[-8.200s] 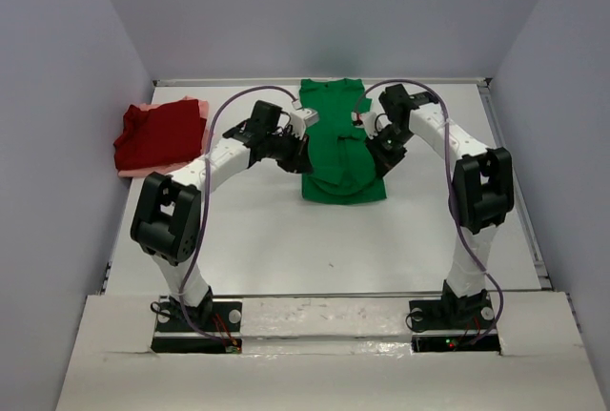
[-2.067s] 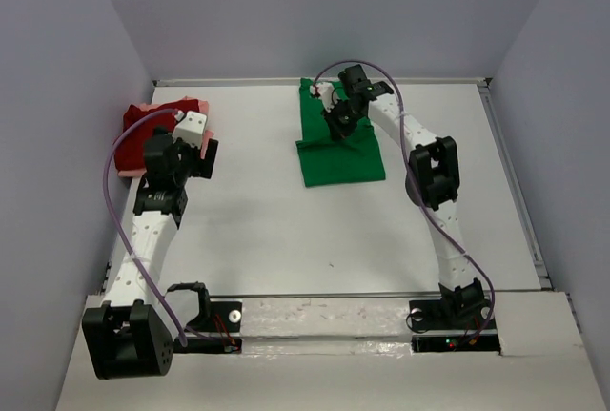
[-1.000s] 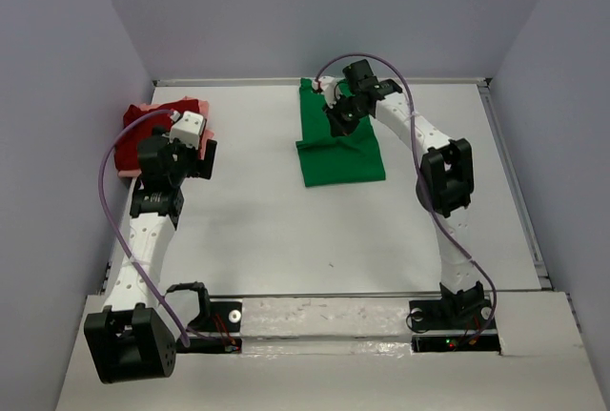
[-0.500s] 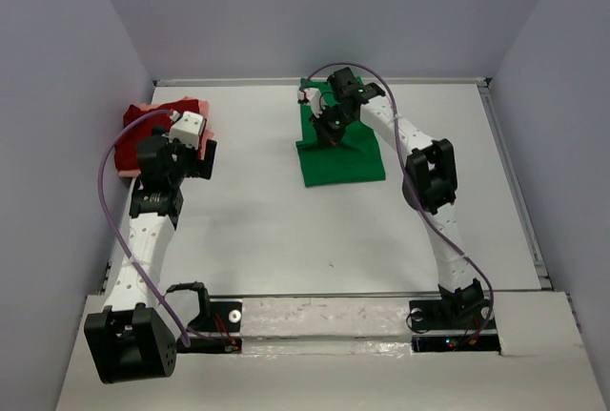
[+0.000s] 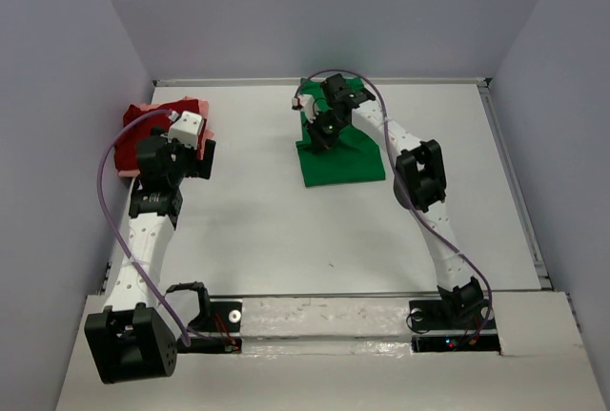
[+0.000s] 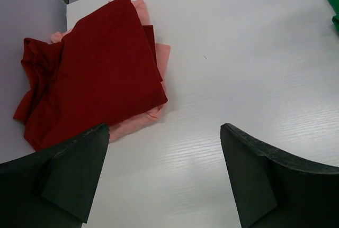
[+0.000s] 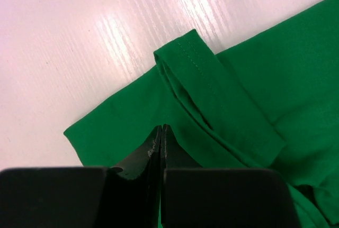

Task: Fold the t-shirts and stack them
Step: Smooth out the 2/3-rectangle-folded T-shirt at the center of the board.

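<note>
The bright green t-shirt [image 5: 343,161] lies folded at the back middle of the table. My right gripper [image 5: 316,137] is shut, nothing pinched between its jaws, its tips [image 7: 160,128] down over the green cloth [image 7: 238,69] near the left edge, by a folded sleeve hem [image 7: 212,93]. The dark red t-shirt [image 6: 90,69] lies folded on the pale pink one [image 6: 161,53] at the back left. My left gripper [image 6: 164,172] hangs open over bare table just right of that stack [image 5: 129,149], holding nothing.
A low rim [image 5: 238,81] runs along the white table's back edge, with grey walls [image 5: 57,96] close on the left, back and right. The red and pink stack sits tight against the left wall. Both arm bases [image 5: 200,320] stand at the near edge.
My right gripper has slid leftwards over the green t-shirt, from its right side to its left edge, opening and shutting again since. The left arm has moved over from the green t-shirt and opened beside the red stack.
</note>
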`<state>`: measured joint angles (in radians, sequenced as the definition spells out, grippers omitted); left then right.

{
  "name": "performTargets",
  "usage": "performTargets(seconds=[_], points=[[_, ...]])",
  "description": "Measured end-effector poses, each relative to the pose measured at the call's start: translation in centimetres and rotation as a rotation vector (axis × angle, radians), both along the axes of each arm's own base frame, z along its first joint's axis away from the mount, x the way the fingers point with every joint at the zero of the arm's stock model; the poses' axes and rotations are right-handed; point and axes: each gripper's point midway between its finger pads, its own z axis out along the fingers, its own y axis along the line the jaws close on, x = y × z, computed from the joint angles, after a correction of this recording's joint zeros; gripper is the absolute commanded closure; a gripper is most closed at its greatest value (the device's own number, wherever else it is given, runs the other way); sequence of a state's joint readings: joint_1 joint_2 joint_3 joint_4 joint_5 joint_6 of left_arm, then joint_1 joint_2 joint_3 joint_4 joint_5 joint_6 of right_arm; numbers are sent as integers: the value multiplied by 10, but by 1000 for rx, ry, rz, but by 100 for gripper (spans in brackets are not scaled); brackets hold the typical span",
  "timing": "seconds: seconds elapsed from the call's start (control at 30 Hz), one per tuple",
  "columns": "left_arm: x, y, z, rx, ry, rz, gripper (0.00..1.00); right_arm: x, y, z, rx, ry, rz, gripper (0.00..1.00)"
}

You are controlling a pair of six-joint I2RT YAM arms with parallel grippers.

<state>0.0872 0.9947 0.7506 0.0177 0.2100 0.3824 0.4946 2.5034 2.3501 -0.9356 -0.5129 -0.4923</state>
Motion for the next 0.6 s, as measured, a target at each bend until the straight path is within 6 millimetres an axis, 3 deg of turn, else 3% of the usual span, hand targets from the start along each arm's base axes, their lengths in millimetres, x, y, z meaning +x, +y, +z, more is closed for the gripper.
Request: performTargets(seconds=[0.23, 0.47, 0.6], points=[[1, 0, -2, -1, 5, -1, 1, 3, 2, -7, -12, -10, -4, 100], [1, 0, -2, -1, 7, -1, 1, 38, -8, -28, -84, -151, -117, 100], [1, 0, -3, -2, 9, -4, 1, 64, -14, -19, -118, -262, -183, 100]])
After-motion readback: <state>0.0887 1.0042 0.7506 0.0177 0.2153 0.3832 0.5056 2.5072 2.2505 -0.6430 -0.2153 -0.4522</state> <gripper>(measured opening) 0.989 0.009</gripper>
